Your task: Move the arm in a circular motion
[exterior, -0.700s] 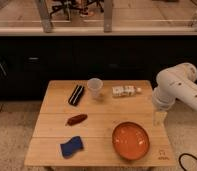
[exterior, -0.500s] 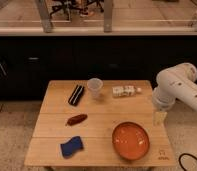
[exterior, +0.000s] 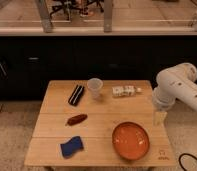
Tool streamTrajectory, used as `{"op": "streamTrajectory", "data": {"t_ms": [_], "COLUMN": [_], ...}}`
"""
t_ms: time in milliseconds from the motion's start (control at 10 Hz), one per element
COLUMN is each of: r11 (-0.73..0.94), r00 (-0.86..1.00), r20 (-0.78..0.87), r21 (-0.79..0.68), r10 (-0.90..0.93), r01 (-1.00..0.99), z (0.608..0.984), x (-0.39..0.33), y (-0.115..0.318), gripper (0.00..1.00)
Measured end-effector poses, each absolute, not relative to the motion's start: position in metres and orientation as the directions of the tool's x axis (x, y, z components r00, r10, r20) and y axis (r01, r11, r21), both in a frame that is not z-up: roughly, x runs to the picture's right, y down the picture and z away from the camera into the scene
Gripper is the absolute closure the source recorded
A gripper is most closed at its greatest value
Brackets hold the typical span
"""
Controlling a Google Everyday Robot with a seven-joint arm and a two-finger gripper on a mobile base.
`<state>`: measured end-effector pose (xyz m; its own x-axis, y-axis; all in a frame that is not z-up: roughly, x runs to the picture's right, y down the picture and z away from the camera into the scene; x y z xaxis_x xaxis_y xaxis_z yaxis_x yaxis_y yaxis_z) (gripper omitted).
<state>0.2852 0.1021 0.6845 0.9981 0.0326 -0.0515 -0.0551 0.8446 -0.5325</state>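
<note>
The large glossy white arm (exterior: 178, 88) reaches in from the right edge of the camera view, with thick rounded segments and a bulbous joint. Its slim pale gripper (exterior: 160, 119) hangs down over the right edge of the wooden table (exterior: 102, 125), just right of and above the orange bowl (exterior: 130, 140). The gripper touches nothing.
On the table are a clear plastic cup (exterior: 94, 88), a black striped packet (exterior: 76, 94), a white bottle lying on its side, a brown-red snack (exterior: 76, 119) and a blue sponge (exterior: 71, 146). A dark cabinet wall (exterior: 97, 60) stands behind the table. A black cable (exterior: 192, 163) lies on the floor at right.
</note>
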Motion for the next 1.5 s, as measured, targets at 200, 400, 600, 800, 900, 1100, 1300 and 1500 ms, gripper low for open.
{"op": "streamTrajectory", "data": {"t_ms": [200, 400, 600, 800, 900, 1100, 1300, 1500], "r11": [0.845, 0.845, 0.845, 0.845, 0.845, 0.845, 0.85, 0.852], "r00": [0.998, 0.998, 0.998, 0.998, 0.998, 0.998, 0.998, 0.998], "r20": [-0.052, -0.051, -0.052, -0.052, -0.052, -0.053, -0.056, -0.059], "r21": [-0.532, -0.532, -0.533, -0.533, -0.532, -0.532, -0.524, -0.521], "r10": [0.033, 0.033, 0.033, 0.033, 0.033, 0.034, 0.028, 0.023], "r01": [-0.055, -0.055, -0.055, -0.055, -0.055, -0.057, -0.053, -0.05], "z": [0.684, 0.685, 0.685, 0.685, 0.684, 0.685, 0.692, 0.696], "x": [0.285, 0.285, 0.285, 0.285, 0.285, 0.285, 0.269, 0.264], "y": [0.102, 0.102, 0.102, 0.102, 0.102, 0.102, 0.089, 0.083], "gripper": [0.2, 0.2, 0.2, 0.2, 0.2, 0.2, 0.2, 0.2]}}
